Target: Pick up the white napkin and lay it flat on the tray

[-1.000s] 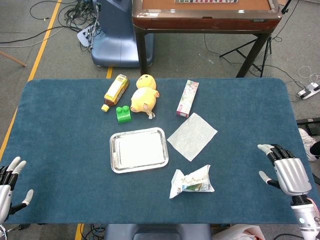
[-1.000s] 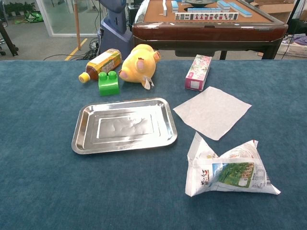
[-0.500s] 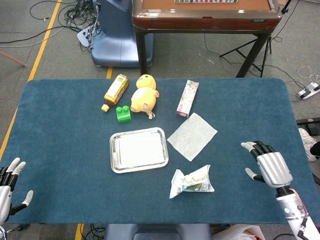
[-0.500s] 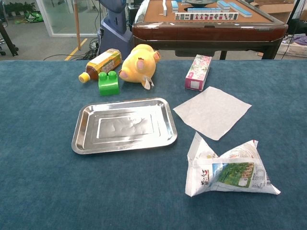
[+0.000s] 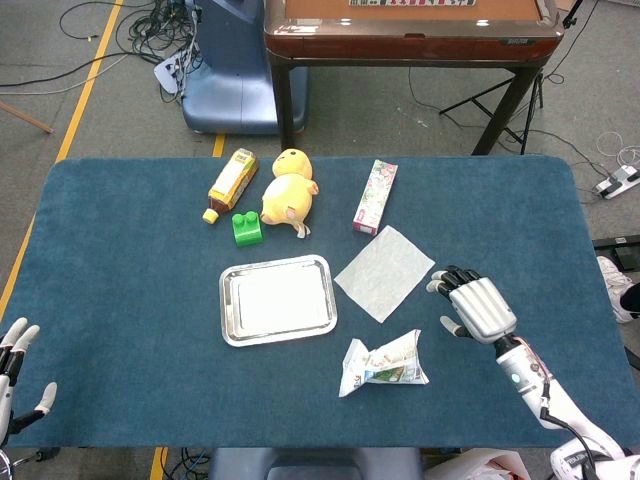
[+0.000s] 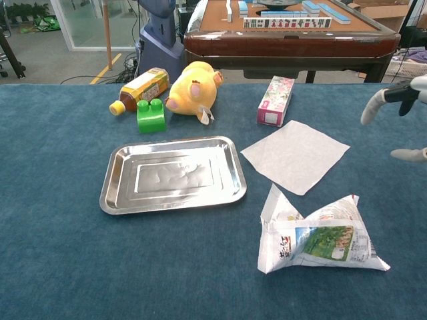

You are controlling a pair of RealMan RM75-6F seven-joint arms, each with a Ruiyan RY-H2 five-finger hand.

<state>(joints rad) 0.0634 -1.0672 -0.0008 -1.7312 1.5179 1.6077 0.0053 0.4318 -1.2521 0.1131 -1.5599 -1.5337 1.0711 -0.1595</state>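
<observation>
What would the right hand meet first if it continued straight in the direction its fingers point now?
Probably the white napkin: the right hand is open, its fingers pointing towards the napkin's near corner, with only bare table between. Its height above the cloth is unclear.

Bottle [image 5: 229, 183], green block [image 5: 246, 228], yellow plush [image 5: 289, 197], pink box [image 5: 375, 197], crumpled wrapper [image 5: 385, 363].

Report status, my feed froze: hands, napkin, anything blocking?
Right hand open, beside napkin, not touching. Left hand open at table edge. Napkin flat beside tray. Nothing blocking.
</observation>
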